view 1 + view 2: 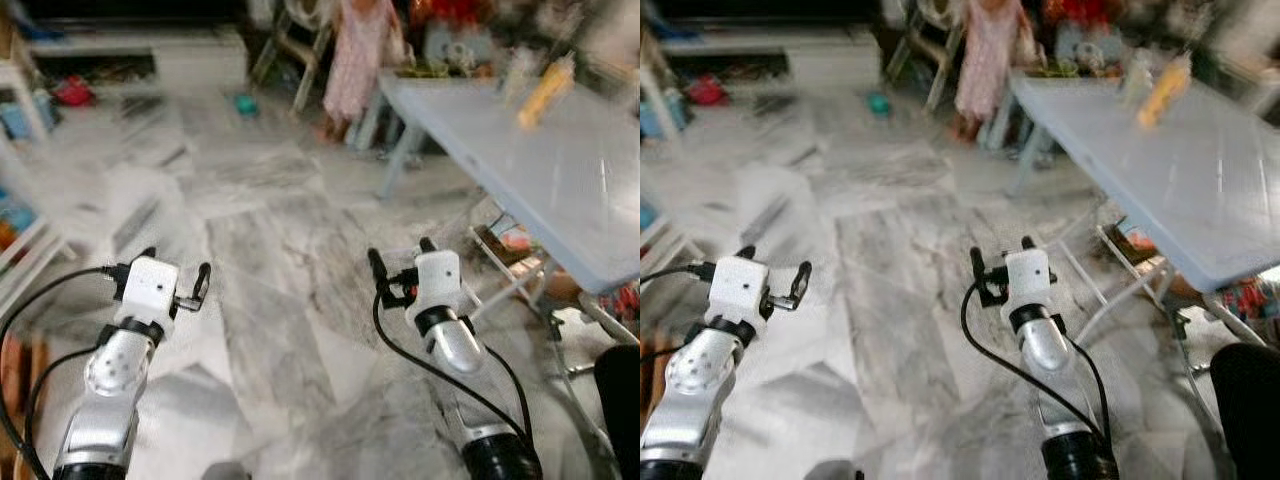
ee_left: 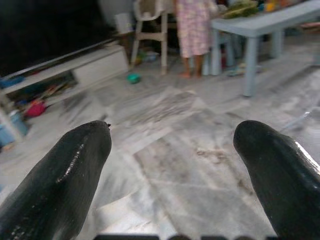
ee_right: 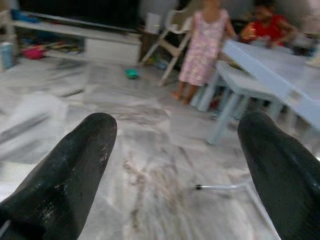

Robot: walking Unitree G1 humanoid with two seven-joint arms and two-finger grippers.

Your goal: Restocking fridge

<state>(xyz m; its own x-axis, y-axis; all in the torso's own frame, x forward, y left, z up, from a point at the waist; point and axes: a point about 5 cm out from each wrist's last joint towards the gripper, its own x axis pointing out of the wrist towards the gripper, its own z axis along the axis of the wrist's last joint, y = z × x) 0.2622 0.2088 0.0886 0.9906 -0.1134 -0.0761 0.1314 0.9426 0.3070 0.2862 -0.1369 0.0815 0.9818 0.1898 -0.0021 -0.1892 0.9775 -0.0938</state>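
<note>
Both my arms reach forward over a grey marble floor (image 1: 260,290). My left gripper (image 1: 176,268) is open, with nothing between its black fingers (image 2: 60,175). My right gripper (image 1: 400,257) is open too and holds nothing; its fingers (image 3: 65,175) frame bare floor. A yellow-orange bottle (image 1: 545,90) stands on the pale blue table (image 1: 560,170) at the right, well ahead of the right gripper. The picture is blurred.
A person in a pink dress (image 1: 357,55) stands at the table's far end, with another in red (image 3: 265,25) behind the table. A low white TV bench (image 1: 150,55) runs along the far wall. A small teal object (image 1: 245,103) lies on the floor. White shelving (image 1: 25,250) is at my left.
</note>
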